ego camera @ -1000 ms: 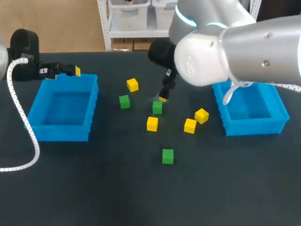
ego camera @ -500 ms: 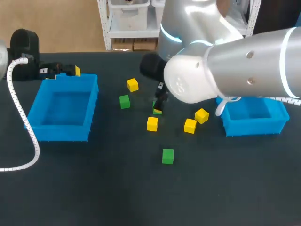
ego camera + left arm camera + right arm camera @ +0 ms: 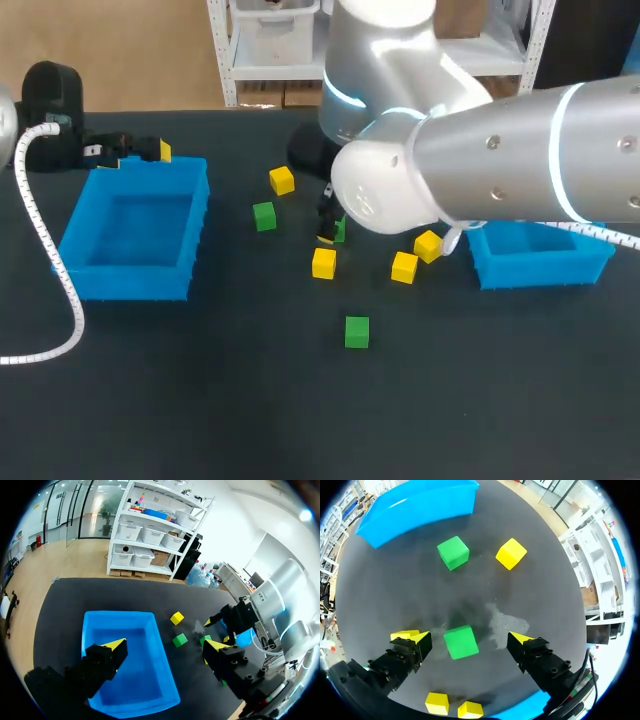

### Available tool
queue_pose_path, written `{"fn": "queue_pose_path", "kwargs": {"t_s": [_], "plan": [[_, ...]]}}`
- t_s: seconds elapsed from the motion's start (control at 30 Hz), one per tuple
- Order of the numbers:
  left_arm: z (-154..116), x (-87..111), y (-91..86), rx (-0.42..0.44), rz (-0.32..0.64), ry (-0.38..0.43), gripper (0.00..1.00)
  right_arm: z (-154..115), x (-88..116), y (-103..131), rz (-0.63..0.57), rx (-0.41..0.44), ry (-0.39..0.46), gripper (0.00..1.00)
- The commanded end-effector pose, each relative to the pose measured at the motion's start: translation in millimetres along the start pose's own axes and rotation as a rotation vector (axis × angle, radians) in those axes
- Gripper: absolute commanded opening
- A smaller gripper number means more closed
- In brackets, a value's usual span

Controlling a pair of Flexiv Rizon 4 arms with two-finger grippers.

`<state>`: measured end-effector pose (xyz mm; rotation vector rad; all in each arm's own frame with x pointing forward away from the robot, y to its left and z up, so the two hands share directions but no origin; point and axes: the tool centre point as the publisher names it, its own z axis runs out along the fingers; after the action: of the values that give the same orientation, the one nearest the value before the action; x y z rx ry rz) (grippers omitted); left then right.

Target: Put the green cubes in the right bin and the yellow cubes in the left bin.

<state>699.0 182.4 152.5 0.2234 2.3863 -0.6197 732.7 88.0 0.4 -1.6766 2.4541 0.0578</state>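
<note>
Lower than a second ago, the right claw (image 3: 327, 228) stands at the small green plastic cube (image 3: 341, 231) on the counter (image 3: 200, 400). Right wrist view: this claw is wide open, cube between its fingers, untouched. Left wrist view: left claw (image 3: 166, 645) open, empty, above the blue plastic bin (image 3: 140, 680).
</note>
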Motion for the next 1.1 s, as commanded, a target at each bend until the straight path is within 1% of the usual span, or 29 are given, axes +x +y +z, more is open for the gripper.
{"fn": "queue_pose_path", "kwargs": {"t_s": [0.03, 0.07, 0.13, 0.17, 0.43, 0.6, 0.73, 0.9, 1.0, 1.1], "plan": [[0.1, 1.0, 2.6, 0.012, 0.003, -0.006, 1.0, 5.1, -2.6, -3.4, 0.004, 0.01, 0.022, 1.0], [0.1, 1.0, 2.6, 0.012, 0.003, -0.006, 1.0, 6.1, -1.6, -4.0, 0.006, 0.01, 0.024, 0.51], [0.1, 1.0, 2.6, 0.012, 0.003, -0.006, 1.0, 8.2, 1.7, -4.3, 0.009, 0.01, 0.038, 0.14], [0.1, 1.0, 2.6, 0.012, 0.003, -0.006, 1.0, 9.0, 3.4, -4.2, 0.009, 0.01, 0.042, 0.0], [0.1, 1.0, 2.6, 0.012, 0.003, -0.006, 1.0, 10.9, 15.6, -1.6, 0.029, 0.006, 0.063, 0.0], [0.1, 1.0, 2.6, 0.012, 0.003, -0.006, 1.0, -1.7, 18.9, -5.1, 0.039, 0.035, 0.053, 0.0], [0.1, 1.0, 2.6, 0.012, 0.003, -0.006, 1.0, -28.9, 17.9, -15.6, 0.068, 0.074, 0.006, 0.0], [0.1, 1.0, 2.6, 0.012, 0.003, -0.006, 1.0, -78.8, 22.7, -34.4, 0.147, 0.138, -0.089, 0.0], [0.1, 1.0, 2.6, 0.012, 0.003, -0.006, 1.0, -107.6, 35.1, -46.4, 0.223, 0.175, -0.139, 0.0], [0.1, 1.0, 2.6, 0.012, 0.003, -0.006, 1.0, -128.4, 55.4, -59.2, 0.318, 0.214, -0.171, 0.0]]}}
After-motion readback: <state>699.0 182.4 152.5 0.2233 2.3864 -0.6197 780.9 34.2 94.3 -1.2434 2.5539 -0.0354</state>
